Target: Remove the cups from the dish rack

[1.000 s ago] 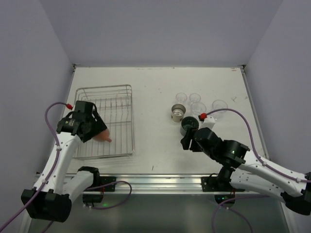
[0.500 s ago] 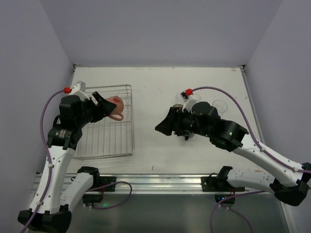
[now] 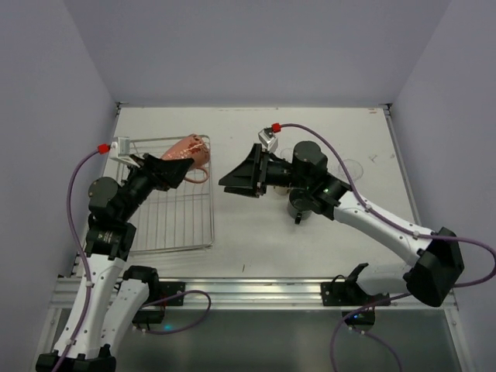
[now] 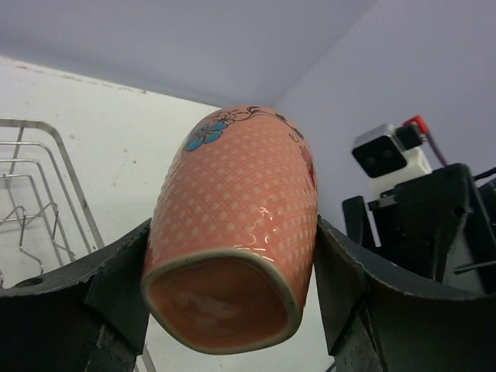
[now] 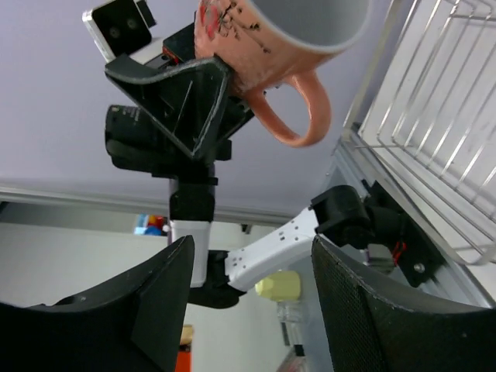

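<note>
The orange-red cup with a white dotted pattern, a white lining and a handle hangs in the air over the far right corner of the dish rack. My left gripper is shut on its body, the cup's base toward the wrist camera. My right gripper stands open just right of the cup, jaws pointing at it, nothing between them. A dark mug stands on the table under the right arm. A clear glass shows behind that arm.
The wire rack has raised sides, and no other cup shows in it. The right arm hides most of the cups set down at mid-right. White walls close the table on three sides.
My left gripper lifted the orange-red cup out of the rack and carried it up and to the right. My right gripper left the dark mug and swung left toward the cup.
</note>
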